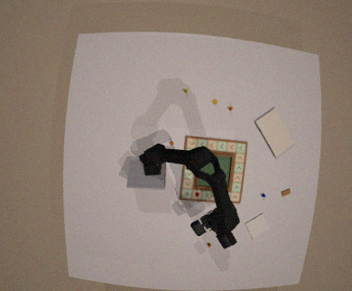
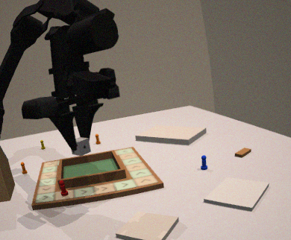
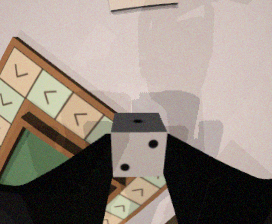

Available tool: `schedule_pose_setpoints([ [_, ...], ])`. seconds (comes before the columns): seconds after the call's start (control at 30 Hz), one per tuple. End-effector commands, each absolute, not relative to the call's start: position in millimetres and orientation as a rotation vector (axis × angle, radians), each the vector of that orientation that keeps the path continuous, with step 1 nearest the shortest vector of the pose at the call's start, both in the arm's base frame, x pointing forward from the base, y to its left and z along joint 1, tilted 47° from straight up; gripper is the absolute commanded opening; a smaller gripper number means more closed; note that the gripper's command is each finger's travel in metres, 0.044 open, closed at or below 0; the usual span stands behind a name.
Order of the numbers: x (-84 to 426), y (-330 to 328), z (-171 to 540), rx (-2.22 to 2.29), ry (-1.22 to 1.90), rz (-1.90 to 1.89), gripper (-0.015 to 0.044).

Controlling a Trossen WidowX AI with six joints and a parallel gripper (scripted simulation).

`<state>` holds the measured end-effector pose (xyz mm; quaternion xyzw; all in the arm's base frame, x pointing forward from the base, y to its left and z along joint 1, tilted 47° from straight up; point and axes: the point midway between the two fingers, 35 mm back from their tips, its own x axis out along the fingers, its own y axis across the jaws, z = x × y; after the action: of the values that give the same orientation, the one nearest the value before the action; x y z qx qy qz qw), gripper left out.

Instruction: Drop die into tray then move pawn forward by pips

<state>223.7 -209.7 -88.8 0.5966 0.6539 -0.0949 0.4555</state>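
Observation:
My gripper [image 2: 81, 144] [image 3: 136, 140] is shut on the white die [image 2: 83, 147] [image 3: 139, 152] and holds it up in the air. In the wrist view the die's near face shows two pips and its dark upper face one. In the exterior view the die overlaps the back wall of the dice tray [image 2: 98, 178] [image 1: 230, 172]; the tray's green floor is bare where visible. The arm hides the fingertips in the top view. The red pawn [image 1: 197, 194] [image 2: 63, 188] stands upright on the board [image 1: 243, 172] [image 2: 156, 185], one square from its lower-left corner in the top view.
A blue pawn [image 1: 263, 195] [image 2: 204, 163], a brown block [image 1: 285, 192] [image 2: 243, 152] and pale slabs [image 1: 274, 132] [image 2: 239, 193] lie right of the board. Orange pawns [image 1: 171, 143] [image 2: 98, 139] and a yellow pawn [image 1: 185, 90] [image 2: 42, 144] stand around it. The arm crosses the board.

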Motion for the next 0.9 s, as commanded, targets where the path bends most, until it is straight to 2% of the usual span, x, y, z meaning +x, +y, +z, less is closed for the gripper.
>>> schedule_pose_setpoints([
  [0.0,233.9,-197.6,-74.0,1.525,1.608,-0.301,0.0000],
  [0.43,260.4,-136.3,-29.2,1.742,1.617,-0.541,0.0000],
  [0.87,266.0,-69.0,8.6,1.954,1.625,-0.772,0.0000],
])
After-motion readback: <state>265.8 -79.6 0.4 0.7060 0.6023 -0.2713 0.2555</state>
